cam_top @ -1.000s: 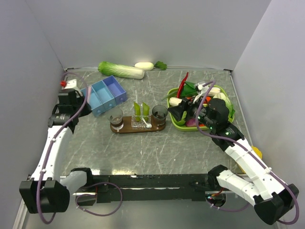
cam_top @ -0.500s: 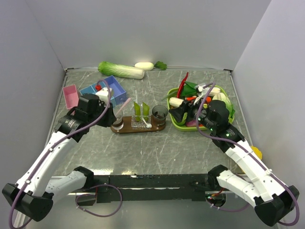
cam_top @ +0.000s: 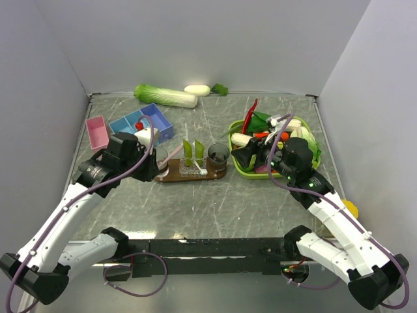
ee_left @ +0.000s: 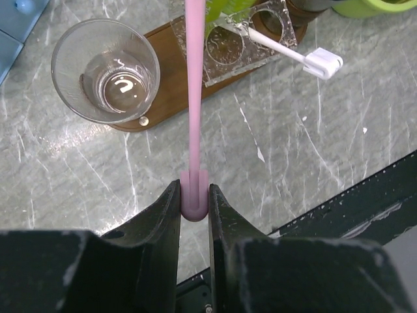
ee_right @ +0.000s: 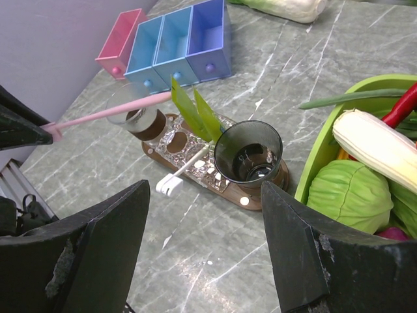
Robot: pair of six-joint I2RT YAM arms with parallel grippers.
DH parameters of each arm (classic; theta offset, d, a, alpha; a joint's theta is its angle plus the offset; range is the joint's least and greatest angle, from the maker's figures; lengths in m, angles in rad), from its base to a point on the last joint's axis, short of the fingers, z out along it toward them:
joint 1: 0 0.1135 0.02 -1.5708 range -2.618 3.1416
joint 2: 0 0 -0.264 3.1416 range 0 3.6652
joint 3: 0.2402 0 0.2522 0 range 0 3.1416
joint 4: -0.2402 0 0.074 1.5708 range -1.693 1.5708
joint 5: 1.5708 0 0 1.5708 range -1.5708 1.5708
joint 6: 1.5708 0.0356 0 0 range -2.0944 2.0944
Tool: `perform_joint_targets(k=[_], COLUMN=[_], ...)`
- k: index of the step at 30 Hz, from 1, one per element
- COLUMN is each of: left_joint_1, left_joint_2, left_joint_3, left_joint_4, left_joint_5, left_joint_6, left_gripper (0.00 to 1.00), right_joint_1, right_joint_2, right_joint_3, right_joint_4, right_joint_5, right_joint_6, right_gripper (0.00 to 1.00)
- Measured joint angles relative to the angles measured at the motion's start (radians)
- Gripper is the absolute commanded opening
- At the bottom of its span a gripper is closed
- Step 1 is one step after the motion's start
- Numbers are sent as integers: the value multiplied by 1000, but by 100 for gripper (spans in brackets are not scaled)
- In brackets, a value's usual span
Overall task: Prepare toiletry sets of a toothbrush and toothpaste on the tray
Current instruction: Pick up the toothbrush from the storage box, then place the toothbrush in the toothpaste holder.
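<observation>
At the bottom of the left wrist view the left gripper (ee_left: 194, 190) has its two dark fingers (ee_left: 167, 215) pressed narrow on the rounded end of a pink toothbrush (ee_left: 193, 98). The thin stick runs straight up to the top edge of the frame, across the tray (ee_left: 166, 91). I cannot tell if its far end touches anything. The tray is a dark brown oval board that lies on the grey marbled table (cam_top: 215, 208), in the middle of the top view. On its left end stands a clear tumbler (ee_left: 105, 70), upright, just left of the pink stick. In the middle of the tray is a clear holder plate (ee_left: 244, 57) with round holes, and a white toothbrush (ee_left: 287, 51) lies on it with its head over the table past the near edge. Two light-green toothpaste tubes (ee_right: 187, 104) stand in the plate, and a dark tumbler (ee_right: 249, 154) stands on the right end of the tray. The right gripper (ee_right: 203, 195) hangs above and right of the tray with its fingers wide apart, and nothing is between them. Just right of the tray is a lime-green basket (ee_right: 322, 153) with vegetables. Further left is a compartment box (ee_right: 176, 42) in blue and pink. At the back wall lies a napa cabbage (cam_top: 166, 96)
</observation>
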Motion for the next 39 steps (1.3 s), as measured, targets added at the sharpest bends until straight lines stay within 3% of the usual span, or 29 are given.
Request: perform_joint_targets(k=[24, 39], left_joint_1=[-26, -48], left_joint_2=[115, 182], left_joint_3=[224, 235], left_joint_4=[-196, -267], left_joint_5=[24, 32], left_joint_6=[-16, -92], left_gripper=[1, 1], right_joint_1=[0, 0], right_joint_2=[4, 4], right_joint_3=[0, 0], right_joint_4=[-37, -37], right_joint_5=[17, 15], right_joint_6=[-4, -4], right_gripper=[77, 77])
